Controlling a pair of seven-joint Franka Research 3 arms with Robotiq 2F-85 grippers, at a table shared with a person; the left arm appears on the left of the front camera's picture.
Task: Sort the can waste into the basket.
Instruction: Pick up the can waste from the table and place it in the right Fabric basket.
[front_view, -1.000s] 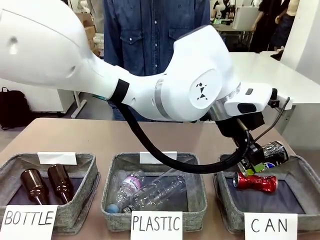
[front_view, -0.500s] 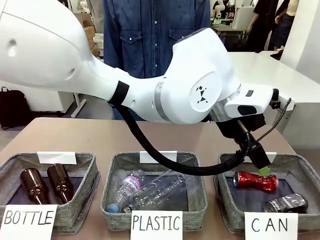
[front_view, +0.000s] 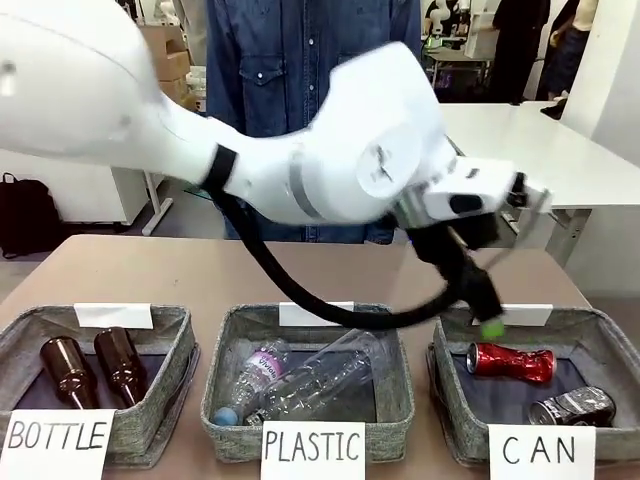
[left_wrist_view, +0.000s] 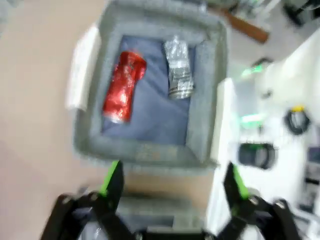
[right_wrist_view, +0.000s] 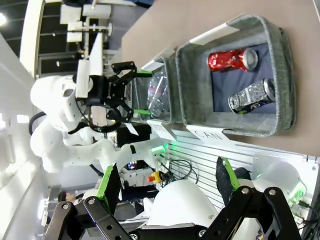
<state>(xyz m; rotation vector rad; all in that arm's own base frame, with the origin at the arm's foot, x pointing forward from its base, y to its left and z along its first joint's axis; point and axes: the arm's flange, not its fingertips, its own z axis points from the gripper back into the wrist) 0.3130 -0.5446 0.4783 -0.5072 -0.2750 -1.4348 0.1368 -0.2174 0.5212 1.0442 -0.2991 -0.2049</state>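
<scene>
In the front view both cans lie in the grey basket (front_view: 446, 392) signed CAN at the right: the shiny red can (front_view: 510, 363) at the back, the black and silver can (front_view: 572, 405) at the front right. My left gripper (front_view: 487, 318) hangs open and empty just above the basket's back left corner, blurred. The left wrist view looks down past the open left gripper (left_wrist_view: 172, 180) at the red can (left_wrist_view: 123, 86) and the silver can (left_wrist_view: 179, 67) inside the basket (left_wrist_view: 150, 152). The right gripper (right_wrist_view: 167, 182) is open and empty, far from the basket (right_wrist_view: 280, 65).
A PLASTIC basket (front_view: 222, 345) with clear bottles stands in the middle and a BOTTLE basket (front_view: 185, 345) with two brown bottles at the left. A person in a denim shirt (front_view: 300, 60) stands behind the table. My left arm spans the table's middle.
The left gripper opened and let go of the black and silver can, which dropped into the CAN basket beside the red can. The gripper has since moved slightly to the left.
</scene>
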